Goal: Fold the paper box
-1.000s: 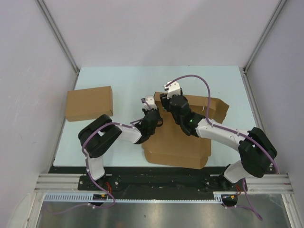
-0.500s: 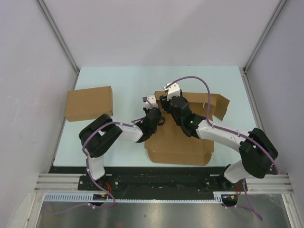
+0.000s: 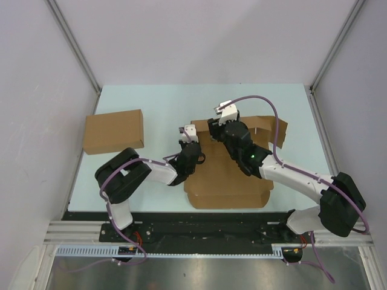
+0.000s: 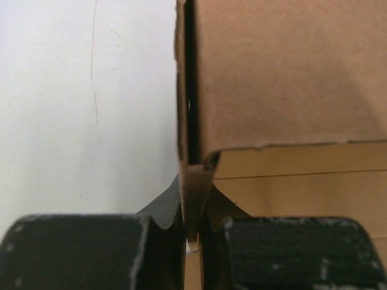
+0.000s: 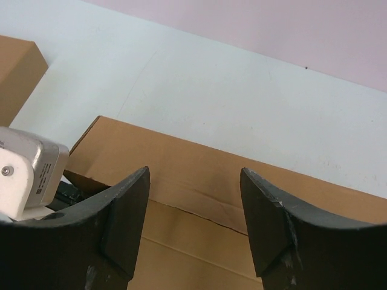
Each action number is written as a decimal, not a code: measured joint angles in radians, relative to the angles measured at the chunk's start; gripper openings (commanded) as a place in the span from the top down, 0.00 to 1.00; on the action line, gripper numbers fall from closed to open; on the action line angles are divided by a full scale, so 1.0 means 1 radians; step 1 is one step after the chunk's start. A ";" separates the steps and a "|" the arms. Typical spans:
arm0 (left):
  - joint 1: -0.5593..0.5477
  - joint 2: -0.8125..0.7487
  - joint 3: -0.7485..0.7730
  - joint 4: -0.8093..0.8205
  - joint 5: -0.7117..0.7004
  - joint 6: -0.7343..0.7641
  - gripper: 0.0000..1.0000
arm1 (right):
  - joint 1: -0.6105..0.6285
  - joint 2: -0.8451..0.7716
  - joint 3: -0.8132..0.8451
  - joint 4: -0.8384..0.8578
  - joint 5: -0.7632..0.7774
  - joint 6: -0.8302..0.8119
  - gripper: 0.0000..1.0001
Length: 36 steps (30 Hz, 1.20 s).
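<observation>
Straightening at lower centre of the top view, the box [image 3: 230, 181] has turned square; left pincer [image 4: 192, 229] pinches its doubled side wall tighter, right pincer [image 5: 195, 205] has spread wide, empty; far wall likely next.

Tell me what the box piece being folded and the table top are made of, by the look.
The paper box: brown cardboard, matte; its raw fibrous cut edge, doubled wall and crease lines show it. The table: smooth, pale, hard surface with fine scratches; likely laminate or painted board, cannot tell which.
</observation>
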 measured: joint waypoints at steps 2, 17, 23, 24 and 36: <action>0.000 -0.004 -0.005 0.001 -0.002 0.011 0.99 | -0.004 -0.009 0.000 -0.001 0.001 -0.001 0.34; 0.000 -0.117 -0.078 -0.109 -0.076 0.100 1.00 | -0.137 -0.114 0.001 -0.120 0.004 0.082 0.34; 0.002 -0.158 -0.090 -0.161 -0.100 0.109 1.00 | -0.262 -0.287 0.004 -0.245 0.035 0.161 0.35; 0.003 -0.164 -0.090 -0.172 -0.100 0.109 1.00 | -0.266 -0.311 0.004 -0.271 0.037 0.162 0.34; 0.037 -0.171 0.023 -0.366 -0.057 0.118 1.00 | -0.187 -0.433 -0.116 -0.468 0.075 0.095 0.37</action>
